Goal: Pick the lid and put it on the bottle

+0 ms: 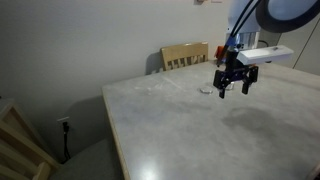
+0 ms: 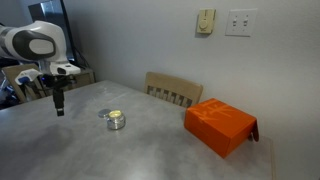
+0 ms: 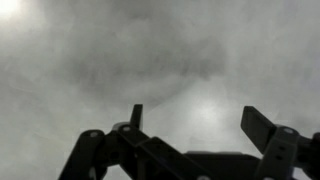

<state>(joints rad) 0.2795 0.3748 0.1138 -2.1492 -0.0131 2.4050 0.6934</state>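
Observation:
The bottle [image 2: 117, 121] is a small squat clear jar with a yellowish tint, standing on the grey marble table [image 2: 150, 150]. A small flat greyish thing just to its left may be the lid [image 2: 104, 114]; it is too small to be sure. In an exterior view a small pale thing [image 1: 205, 90] lies on the table beside my gripper [image 1: 233, 86]. My gripper [image 2: 58, 106] hovers above the table, well to the left of the bottle. In the wrist view its fingers [image 3: 195, 118] are apart with only bare tabletop between them.
An orange rectangular box [image 2: 220, 126] sits at the table's right side. A wooden chair [image 2: 172, 90] stands behind the table, also in an exterior view [image 1: 185, 55]. A wall with switches [image 2: 238, 22] is behind. Another wooden chair [image 1: 20, 140] stands off the table's edge.

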